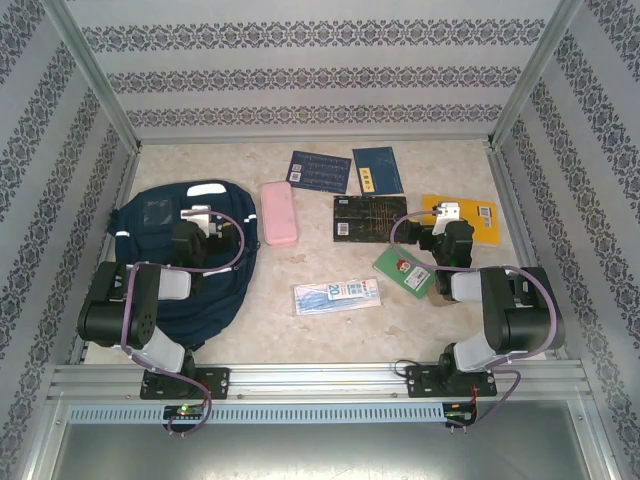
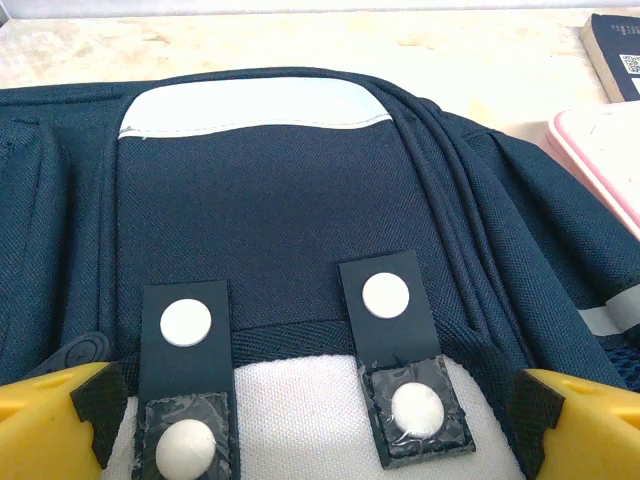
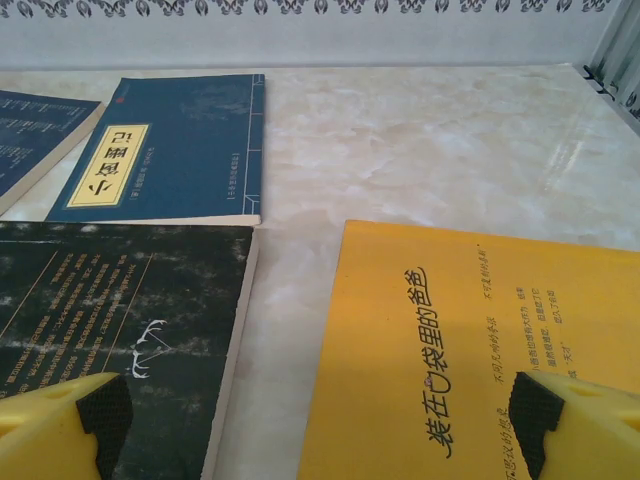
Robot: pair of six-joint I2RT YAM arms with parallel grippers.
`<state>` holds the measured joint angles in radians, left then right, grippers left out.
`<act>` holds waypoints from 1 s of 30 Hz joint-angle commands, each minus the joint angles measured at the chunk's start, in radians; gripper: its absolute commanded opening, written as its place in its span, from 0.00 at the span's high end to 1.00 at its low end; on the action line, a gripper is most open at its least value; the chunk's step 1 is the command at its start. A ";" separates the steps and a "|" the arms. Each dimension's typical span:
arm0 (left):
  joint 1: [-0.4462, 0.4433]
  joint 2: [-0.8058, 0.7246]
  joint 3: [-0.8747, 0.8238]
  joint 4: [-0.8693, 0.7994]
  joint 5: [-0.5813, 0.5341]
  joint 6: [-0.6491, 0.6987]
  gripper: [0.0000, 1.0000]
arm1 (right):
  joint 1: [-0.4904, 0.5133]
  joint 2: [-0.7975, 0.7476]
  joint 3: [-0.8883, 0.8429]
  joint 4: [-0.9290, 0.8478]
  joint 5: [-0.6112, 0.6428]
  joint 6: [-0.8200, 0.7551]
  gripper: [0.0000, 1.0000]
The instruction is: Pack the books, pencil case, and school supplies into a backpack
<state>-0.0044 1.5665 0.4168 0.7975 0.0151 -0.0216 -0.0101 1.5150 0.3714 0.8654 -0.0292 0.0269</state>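
From the top view, with the desk point(image 1: 300, 335) as my dial, the backpack point(image 1: 225, 295) lies flat at nine o'clock. It is soft and floppy, so I'd take it by a seam or the flap. I can't tell from here whether its zip is open. The left jaws hang over its upper panel, spread fully wide and empty.

The books run from twelve to three: two dark blue ones point(image 1: 320, 170), the black one point(image 1: 365, 218) and the yellow-orange one point(image 1: 485, 215). They are thin and stiff and lie flush, so I'd pinch an overhanging edge. The right jaws hover over the gap between black and yellow, equally wide and holding nothing.

The school supplies point(image 1: 336, 296) sit near the centre toward six, probably slick and bendy. The pencil case point(image 1: 278, 213) is at eleven, best gripped across its width. The small green book point(image 1: 400, 268) is at four.
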 commanded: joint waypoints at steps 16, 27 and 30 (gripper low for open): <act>0.006 -0.005 -0.001 0.032 -0.010 0.014 0.00 | -0.008 -0.005 0.016 0.027 -0.028 0.011 0.02; 0.007 -0.006 -0.003 0.034 -0.010 0.013 0.00 | -0.007 -0.005 0.015 0.027 -0.026 0.011 0.02; 0.008 -0.037 0.030 -0.047 -0.027 0.006 0.00 | -0.007 -0.002 0.022 0.020 -0.025 0.011 0.02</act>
<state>-0.0044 1.5654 0.4171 0.7940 0.0147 -0.0216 -0.0113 1.5150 0.3714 0.8654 -0.0364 0.0269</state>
